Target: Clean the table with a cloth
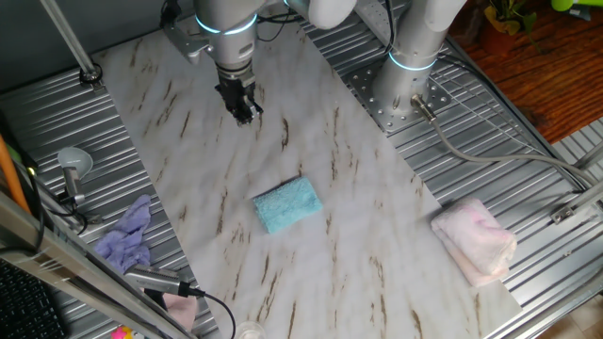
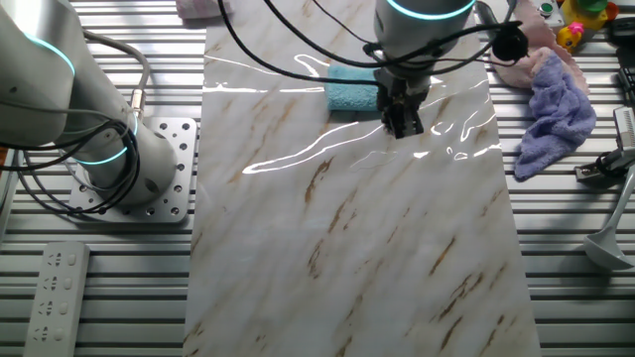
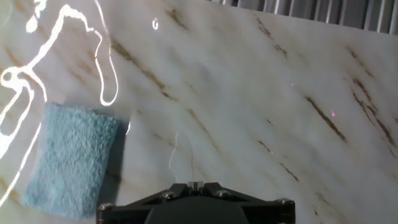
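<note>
The turquoise cloth (image 1: 287,204) lies flat on the white marble-patterned table (image 1: 358,245), near its middle. It also shows in the other fixed view (image 2: 349,89) and at the lower left of the hand view (image 3: 69,158). My gripper (image 1: 245,111) hovers above the table some way from the cloth, with nothing in it. In the other fixed view the gripper (image 2: 404,124) is just beside the cloth's edge. In the hand view the gripper (image 3: 195,184) has its jaws pressed together, empty.
A pale pink towel (image 1: 476,240) lies at the table's corner. A lavender rag (image 1: 127,237) lies on the ribbed metal surface (image 1: 85,122) beside tools and cables. The second arm's base (image 1: 415,56) stands next to the table. A power strip lies on the metal.
</note>
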Available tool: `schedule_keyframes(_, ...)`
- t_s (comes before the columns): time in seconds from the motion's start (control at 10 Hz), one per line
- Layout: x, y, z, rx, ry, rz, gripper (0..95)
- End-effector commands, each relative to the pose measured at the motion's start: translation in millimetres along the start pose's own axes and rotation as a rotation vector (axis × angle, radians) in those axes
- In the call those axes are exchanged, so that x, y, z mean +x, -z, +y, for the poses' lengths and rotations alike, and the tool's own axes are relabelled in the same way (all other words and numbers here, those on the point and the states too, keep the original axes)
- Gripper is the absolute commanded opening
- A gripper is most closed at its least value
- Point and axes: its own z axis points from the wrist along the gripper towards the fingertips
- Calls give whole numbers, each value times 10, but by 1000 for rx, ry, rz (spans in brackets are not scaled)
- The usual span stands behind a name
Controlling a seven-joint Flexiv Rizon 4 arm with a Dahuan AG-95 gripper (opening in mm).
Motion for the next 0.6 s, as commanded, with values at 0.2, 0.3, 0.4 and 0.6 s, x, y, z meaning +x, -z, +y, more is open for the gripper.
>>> schedule_keyframes(0.2,-12,-15,-15,-2,61,-2,0)
schedule_keyframes(0.3,-27,-38,-61,-6,101,-3,0)
schedule_keyframes(0.4,-81,-126,-255,-12,161,-5,0)
schedule_keyframes(0.6,-213,-252,-612,-11,230,-4,0)
